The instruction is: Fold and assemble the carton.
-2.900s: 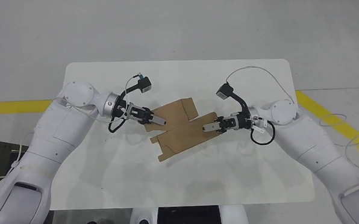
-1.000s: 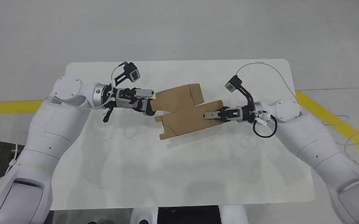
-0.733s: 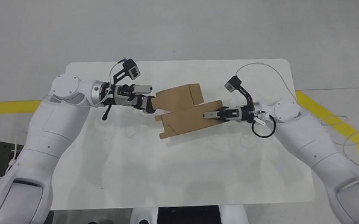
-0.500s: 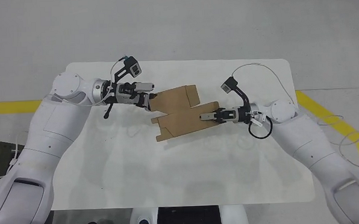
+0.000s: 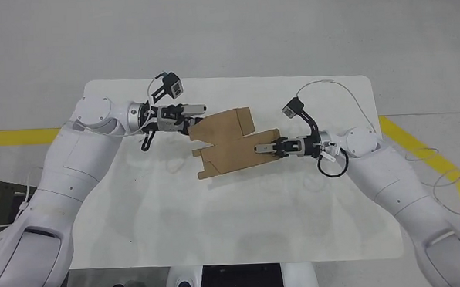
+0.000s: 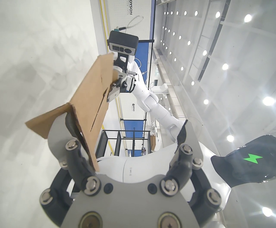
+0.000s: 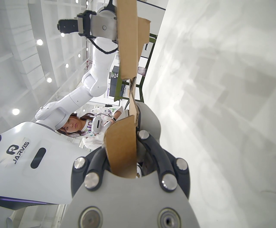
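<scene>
The white table point(image 5: 141, 224) spreads under both my arms. Over its middle, a little toward the far side, is the carton point(image 5: 228, 143), a flat brown blank with slits and flaps, not yet folded up, stretched between my two grippers. My right gripper point(image 5: 263, 149) has the carton's right end, its jaws pinched on a flap there. In the right wrist view the carton point(image 7: 127, 43) runs edge-on away from that gripper point(image 7: 134, 116), clear of the tabletop beside it. My left gripper point(image 5: 198, 120) is at the carton's left end with its jaws spread wide. In the left wrist view point(image 6: 127, 133) a corner of the carton point(image 6: 90, 97) leans against one finger point(image 6: 71, 127), while the other finger point(image 6: 185, 138) stands well apart from it, touching nothing. At the carton's far end in that view my right gripper point(image 6: 113, 91) is clamped on the edge. A thin white cable point(image 5: 332, 84) loops from my right wrist over the table's far right part.
</scene>
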Motion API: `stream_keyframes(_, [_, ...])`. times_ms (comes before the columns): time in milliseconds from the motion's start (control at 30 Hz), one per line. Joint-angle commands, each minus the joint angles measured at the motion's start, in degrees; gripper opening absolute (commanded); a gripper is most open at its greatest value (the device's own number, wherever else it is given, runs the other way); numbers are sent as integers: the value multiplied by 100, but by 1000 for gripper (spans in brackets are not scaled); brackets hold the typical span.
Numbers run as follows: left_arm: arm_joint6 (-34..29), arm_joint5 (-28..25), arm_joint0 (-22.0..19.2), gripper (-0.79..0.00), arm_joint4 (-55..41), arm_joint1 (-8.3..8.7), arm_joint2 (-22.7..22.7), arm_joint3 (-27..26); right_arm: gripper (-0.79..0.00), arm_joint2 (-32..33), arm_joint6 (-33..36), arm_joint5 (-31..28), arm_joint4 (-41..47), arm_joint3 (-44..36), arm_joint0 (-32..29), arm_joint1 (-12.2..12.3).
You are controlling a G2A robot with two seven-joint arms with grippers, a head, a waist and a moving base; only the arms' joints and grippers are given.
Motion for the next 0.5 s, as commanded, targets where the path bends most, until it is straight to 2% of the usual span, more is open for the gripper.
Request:
stream_keyframes(0, [44, -1, 3, 0, 54, -4, -15, 28, -785, 20, 3, 3, -15, -9, -8, -2])
stream_keyframes(100, [94, 10, 14, 0, 135, -13, -37, 55, -785, 55, 15, 15, -44, -28, -22, -5])
stream_keyframes(267, [118, 40, 28, -219, 217, -33, -56, 66, -785, 105, 22, 22, -79, -40, -45, -10])
stream_keyframes(367, [140, 10, 35, -305, 347, -40, -56, 75, -785, 139, 25, 25, -94, -34, -63, -10])
stream_keyframes(433, [154, -11, 46, -323, 404, -44, -66, 93, -785, 159, 24, 24, -117, -23, -76, -9])
stream_keyframes(467, [150, -15, 54, -357, 422, -45, -72, 106, -785, 168, 27, 27, -125, -11, -84, -8])
